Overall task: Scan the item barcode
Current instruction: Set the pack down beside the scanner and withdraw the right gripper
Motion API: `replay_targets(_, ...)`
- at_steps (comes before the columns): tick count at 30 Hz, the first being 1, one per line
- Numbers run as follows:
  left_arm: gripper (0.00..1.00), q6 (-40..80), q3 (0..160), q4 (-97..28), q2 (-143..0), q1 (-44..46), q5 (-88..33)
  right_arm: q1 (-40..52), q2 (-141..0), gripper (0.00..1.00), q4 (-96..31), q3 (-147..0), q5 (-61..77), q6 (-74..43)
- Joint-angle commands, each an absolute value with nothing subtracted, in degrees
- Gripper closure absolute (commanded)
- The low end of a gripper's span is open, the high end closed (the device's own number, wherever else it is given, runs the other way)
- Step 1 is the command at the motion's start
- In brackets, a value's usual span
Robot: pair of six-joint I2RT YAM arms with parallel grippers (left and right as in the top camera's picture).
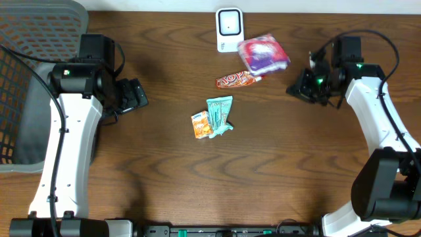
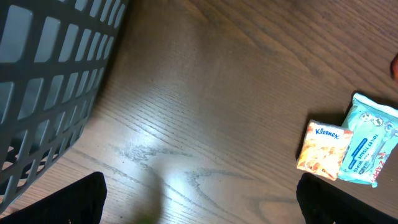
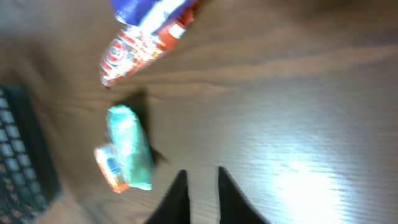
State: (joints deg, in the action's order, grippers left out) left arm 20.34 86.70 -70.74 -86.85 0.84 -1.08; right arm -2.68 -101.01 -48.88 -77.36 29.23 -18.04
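**Purple packet looks like the first scan; both grippers empty**

The purple-and-pink crinkled foil packet [image 1: 263,54] lies flat toward the far edge of the brown wooden table [image 1: 164,171]. Its left end is just beside the white oblong barcode scanner [image 1: 229,27]. A red-orange candy wrapper [image 1: 235,80] meets the packet's near corner, touching or slightly under it. At mid-table a teal wet-tissue pack [image 1: 220,112] and a small orange Kleenex tissue pack [image 1: 201,125] lie side by side, touching.

The right gripper [image 1: 299,85] sits near the packet's right side, fingers parted only a slit with nothing between them. The left gripper [image 1: 135,95] is well apart by the grey plastic mesh basket [image 1: 39,26], spread wide and empty.

Notes for the pick:
- I see no barcode on any upward face, so I assume it is underneath.
- I would widen the right fingers before descending.
- I would take the packet by its right edge, away from the wrapper, so the wrapper is not dragged.
- After lifting clear, I would turn the hidden face toward the scanner window.
- The foil should be kept taut, since creases could spoil the read.
- The left arm can stay parked.
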Motion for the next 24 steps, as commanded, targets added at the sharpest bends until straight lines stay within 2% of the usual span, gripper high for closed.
replay_targets(1,0.02,20.1,86.3,-71.1,-87.1,0.6,-0.2,-2.9,-100.0,0.73,-48.4,-77.6,31.7,-14.5)
replay_targets(2,0.02,20.1,86.3,-71.1,-87.1,0.6,-0.2,-2.8,-99.9,0.65,-47.9,-77.8,31.9,-14.5)
replay_targets(5,0.02,20.1,86.3,-71.1,-87.1,0.6,-0.2,-2.3,-99.9,0.22,-44.4,-78.2,32.1,-14.9)
replay_targets(7,0.02,20.1,86.3,-71.1,-87.1,0.6,-0.2,-2.1,-99.9,0.03,-40.3,-78.2,32.1,-16.9)
replay_targets(8,0.02,20.1,86.3,-71.1,-87.1,0.6,-0.2,-2.1,-99.9,0.01,-38.0,-78.2,32.1,-17.9)
replay_targets(14,0.02,20.1,86.3,-71.1,-87.1,0.6,-0.2,-2.1,-99.9,0.01,-25.4,-78.2,32.1,-18.4)
replay_targets(24,0.02,20.1,86.3,-71.1,-87.1,0.6,-0.2,-1.6,-99.9,0.01,-24.6,-78.2,32.3,-18.9)
